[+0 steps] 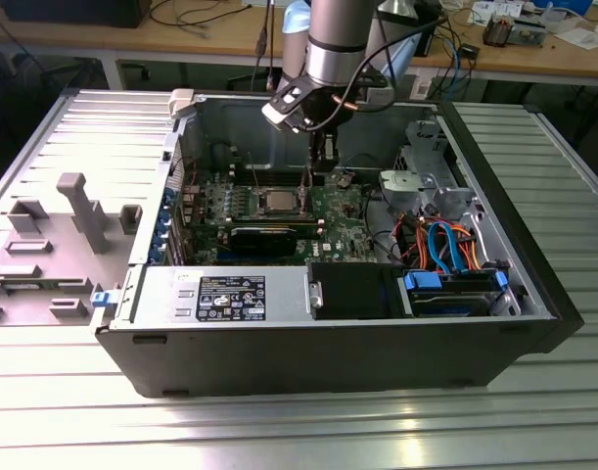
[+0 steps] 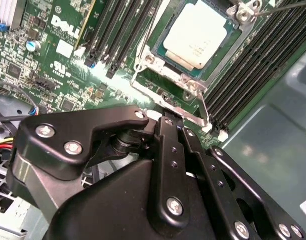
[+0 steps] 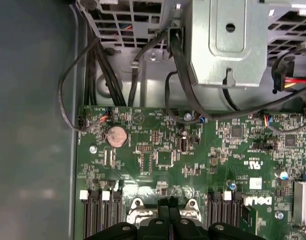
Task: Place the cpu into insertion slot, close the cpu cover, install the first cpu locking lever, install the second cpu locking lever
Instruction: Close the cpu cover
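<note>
Already cpu (image 2: 198, 32), pale silver sq., sits beside raised cpu cover (image 2: 168, 70).

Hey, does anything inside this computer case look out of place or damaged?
Nothing looks damaged or spilled. The cpu sits square, with the cpu cover still raised. One oddity: a thin wire locking lever juts out loose, not latched down.
</note>
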`<state>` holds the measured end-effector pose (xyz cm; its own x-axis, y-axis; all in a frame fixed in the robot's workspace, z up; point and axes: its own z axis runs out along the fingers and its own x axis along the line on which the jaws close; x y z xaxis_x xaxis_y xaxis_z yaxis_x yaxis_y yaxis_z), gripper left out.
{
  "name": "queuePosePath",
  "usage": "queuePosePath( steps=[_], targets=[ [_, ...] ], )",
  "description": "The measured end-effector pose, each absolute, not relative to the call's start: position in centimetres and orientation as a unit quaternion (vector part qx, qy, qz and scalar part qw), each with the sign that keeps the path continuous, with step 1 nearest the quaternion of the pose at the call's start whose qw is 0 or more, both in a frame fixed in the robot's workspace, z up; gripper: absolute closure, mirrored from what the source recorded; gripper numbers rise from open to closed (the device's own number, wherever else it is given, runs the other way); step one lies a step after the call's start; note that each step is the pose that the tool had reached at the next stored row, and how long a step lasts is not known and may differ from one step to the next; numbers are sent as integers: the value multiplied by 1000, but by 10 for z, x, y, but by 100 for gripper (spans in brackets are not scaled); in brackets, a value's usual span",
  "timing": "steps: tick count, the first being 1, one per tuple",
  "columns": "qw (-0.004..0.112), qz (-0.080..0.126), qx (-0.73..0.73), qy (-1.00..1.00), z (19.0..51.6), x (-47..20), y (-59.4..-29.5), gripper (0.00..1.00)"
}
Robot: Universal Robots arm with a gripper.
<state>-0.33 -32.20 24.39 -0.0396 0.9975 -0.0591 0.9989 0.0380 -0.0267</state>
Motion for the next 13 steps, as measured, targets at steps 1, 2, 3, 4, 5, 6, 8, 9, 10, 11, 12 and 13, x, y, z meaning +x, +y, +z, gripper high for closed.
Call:
queuePosePath(
  steps=[1,2,3,4,5,6,8,9,10,11,12,13],
  targets=[
    [12,-30,693,720,244,-5,-322,89],
    [12,-30,693,720,244,-6,-322,89],
    [12,-30,693,720,244,-8,-322,89],
    [12,-30,693,720,244,-9,-322,89],
    [12,-30,693,720,244,-9,-322,89],
    [12,-30,693,720,244,-10,-322,89],
    [12,-30,693,720,244,-12,-322,89],
    [12,-30,693,720,244,-12,-322,89],
    [12,-30,693,720,244,-13,-322,89],
    [12,-30,693,720,244,-14,-322,89],
    [12,-30,693,720,244,-19,-322,89],
    [12,-30,693,721,244,-25,-322,89]
  ],
)
